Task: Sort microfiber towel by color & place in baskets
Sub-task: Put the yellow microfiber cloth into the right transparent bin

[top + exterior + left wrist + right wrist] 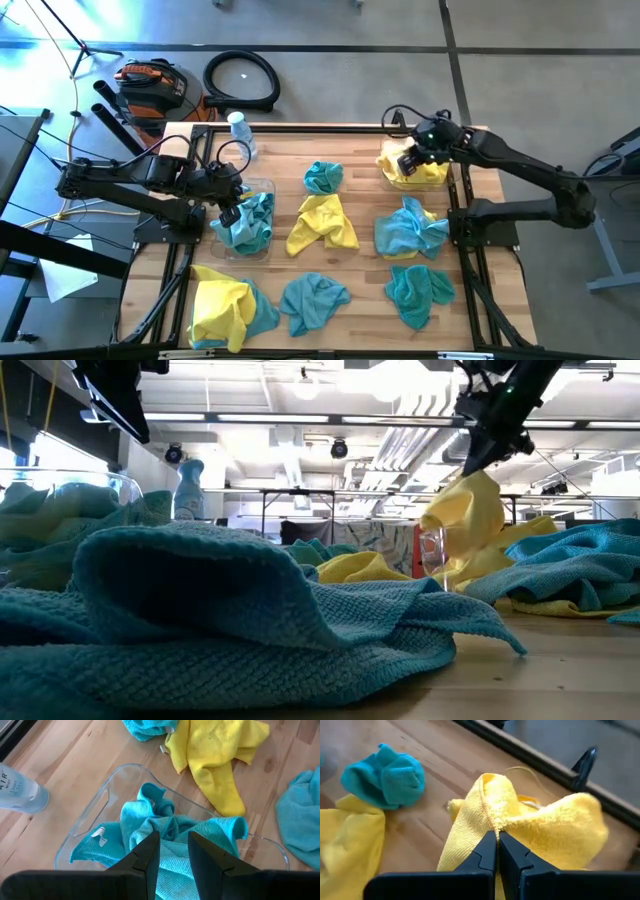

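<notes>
- My right gripper (497,840) pinches a fuzzy bright yellow microfiber towel (530,825), its folds draping from my fingertips.
- My left gripper (173,851) hovers, fingers narrowly parted and empty, over teal towels (165,827) in a clear plastic basket (102,795), yellow cloth at two o'clock.

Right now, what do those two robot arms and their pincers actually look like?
Both are dark, near-black jointed arms of slim tubes and chunky joints, with thin black cables looping along them. The left gripper and right gripper each end in two flat, tapered black fingers. A small green light glows near the right wrist.
</notes>
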